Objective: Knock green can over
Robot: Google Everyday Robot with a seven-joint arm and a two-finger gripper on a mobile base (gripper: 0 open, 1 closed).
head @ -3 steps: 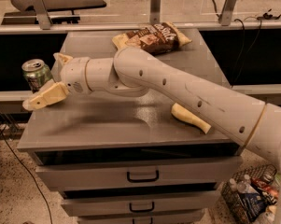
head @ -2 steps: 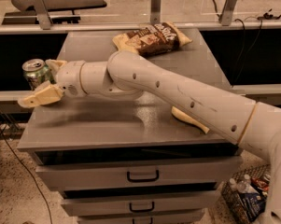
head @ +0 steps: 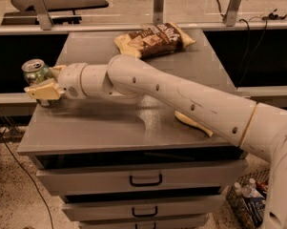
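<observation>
Camera view, single frame.

Containers: the green can (head: 35, 71) stands upright at the 9 o'clock edge of the worktop (head: 109, 128), silver top up. Whether it holds anything cannot be seen. The brown snack bag (head: 155, 39) lies flat at 12 o'clock. The drawers (head: 95, 181) under the worktop are shut, contents unseen. A basket (head: 236, 205) on the floor at 5 o'clock holds small bottles, hard to make out.

Gripper (head: 45, 79): at 9 o'clock, right at the can. The jaws stand apart, one finger across the front of the can's lower half, the other behind its 3 o'clock side. The can sits between them. Cannot tell whether either finger touches it.

Hidden or cut off: the near finger covers the can's lower part. The arm (head: 181, 94) crosses the worktop from 4 o'clock and hides part of a pale yellow elongated object (head: 194, 124) lying there. I cannot tell what it is. The arm also cuts off the basket.

Versus 0.7 s ago: the can is unmoved and upright. The near finger, then in front of the can, now sits closer to it. Bag and yellow object unchanged.
</observation>
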